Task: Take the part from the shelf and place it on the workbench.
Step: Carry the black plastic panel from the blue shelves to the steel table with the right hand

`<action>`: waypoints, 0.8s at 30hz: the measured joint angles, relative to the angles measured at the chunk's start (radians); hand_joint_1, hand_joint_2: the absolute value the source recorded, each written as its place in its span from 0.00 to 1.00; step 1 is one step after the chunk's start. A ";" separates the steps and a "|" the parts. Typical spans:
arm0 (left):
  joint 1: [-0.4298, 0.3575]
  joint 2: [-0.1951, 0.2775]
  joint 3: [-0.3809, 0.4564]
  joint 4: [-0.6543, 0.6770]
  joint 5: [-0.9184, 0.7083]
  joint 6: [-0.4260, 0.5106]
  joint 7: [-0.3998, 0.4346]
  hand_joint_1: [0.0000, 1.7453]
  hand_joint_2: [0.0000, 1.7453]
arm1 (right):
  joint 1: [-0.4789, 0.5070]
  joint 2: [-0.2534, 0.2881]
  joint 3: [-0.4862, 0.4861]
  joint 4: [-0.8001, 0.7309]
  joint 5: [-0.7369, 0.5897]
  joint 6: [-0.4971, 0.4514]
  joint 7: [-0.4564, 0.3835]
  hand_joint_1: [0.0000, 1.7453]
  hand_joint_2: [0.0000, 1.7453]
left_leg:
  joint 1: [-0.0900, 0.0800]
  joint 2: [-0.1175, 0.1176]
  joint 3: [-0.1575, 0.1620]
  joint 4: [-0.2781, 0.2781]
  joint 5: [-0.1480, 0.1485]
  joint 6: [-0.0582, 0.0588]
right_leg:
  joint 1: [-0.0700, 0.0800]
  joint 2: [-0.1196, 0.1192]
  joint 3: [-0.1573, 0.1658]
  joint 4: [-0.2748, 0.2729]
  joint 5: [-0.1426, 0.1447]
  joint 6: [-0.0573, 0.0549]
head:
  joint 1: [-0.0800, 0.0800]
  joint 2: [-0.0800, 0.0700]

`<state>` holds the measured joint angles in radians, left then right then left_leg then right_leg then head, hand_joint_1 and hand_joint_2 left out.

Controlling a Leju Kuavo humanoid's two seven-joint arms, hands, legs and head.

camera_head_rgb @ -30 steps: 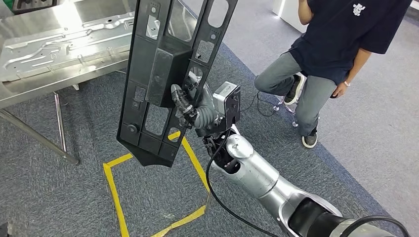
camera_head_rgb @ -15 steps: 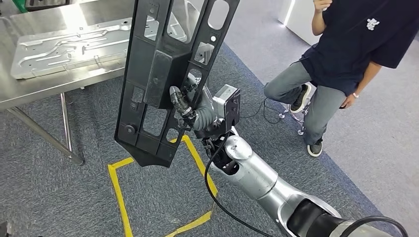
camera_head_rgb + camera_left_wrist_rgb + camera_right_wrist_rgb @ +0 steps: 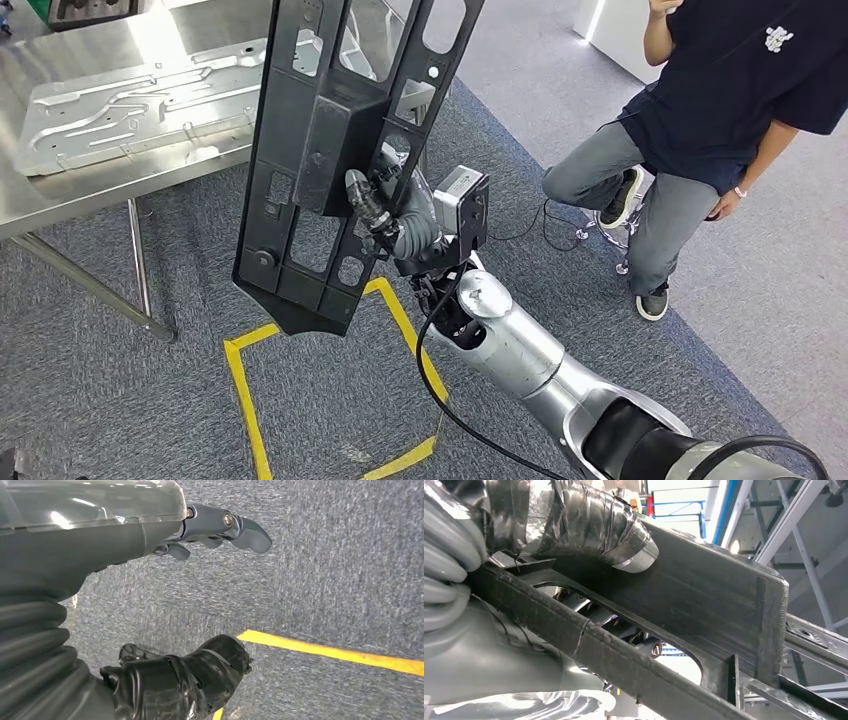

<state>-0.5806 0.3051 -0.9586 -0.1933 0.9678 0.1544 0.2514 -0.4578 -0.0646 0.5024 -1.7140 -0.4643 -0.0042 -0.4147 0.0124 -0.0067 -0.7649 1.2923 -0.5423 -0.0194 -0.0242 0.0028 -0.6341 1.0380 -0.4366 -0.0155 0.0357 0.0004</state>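
Observation:
A long black plastic part (image 3: 325,170) with several cut-outs hangs nearly upright in the head view, held off the floor by my right hand (image 3: 385,215), whose fingers reach through one opening. The right wrist view shows the taped thumb (image 3: 594,525) pressed on the part's black rib (image 3: 704,605). The steel workbench (image 3: 60,195) stands at the upper left, beyond the part's edge. My left hand (image 3: 200,605) hangs over grey carpet, fingers apart, holding nothing.
A stamped metal panel (image 3: 120,100) lies on the workbench. Yellow tape (image 3: 240,385) marks a square on the carpet below the part. A person in a dark shirt (image 3: 700,110) sits at the upper right. The bench's legs (image 3: 140,260) reach the floor at left.
The whole view has shifted: the workbench, tape square and person all sit further right in the picture. The part stays in my right hand in the same pose.

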 joint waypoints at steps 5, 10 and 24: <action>-0.003 0.001 0.000 0.000 0.000 -0.001 0.000 0.00 1.00 | -0.003 0.000 0.000 0.000 0.000 0.001 0.000 1.00 1.00 | -0.003 0.006 0.102 -0.261 0.139 0.004 | -0.003 0.001 0.030 -0.004 -0.025 0.022 | -0.002 0.000; -0.007 0.001 0.000 0.000 0.000 -0.003 0.000 0.00 1.00 | -0.006 0.000 0.000 0.000 0.001 0.008 0.002 1.00 1.00 | -0.003 0.004 0.128 -0.284 0.123 0.038 | -0.001 -0.003 0.016 0.032 -0.051 0.044 | 0.000 0.000; -0.008 0.002 0.000 0.000 0.001 -0.014 0.006 0.00 1.00 | -0.002 -0.001 0.000 0.000 0.003 0.011 0.004 1.00 1.00 | -0.014 -0.006 0.168 -0.255 0.044 0.027 | 0.013 0.002 -0.041 0.007 0.027 0.009 | 0.000 0.000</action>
<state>-0.5890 0.3068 -0.9586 -0.1932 0.9686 0.1399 0.2573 -0.4602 -0.0658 0.5023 -1.7141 -0.4612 0.0070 -0.4102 -0.0021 -0.0128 -0.5965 1.0373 -0.4980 0.0077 -0.0115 0.0052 -0.6751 1.0447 -0.4094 -0.0064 0.0361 0.0004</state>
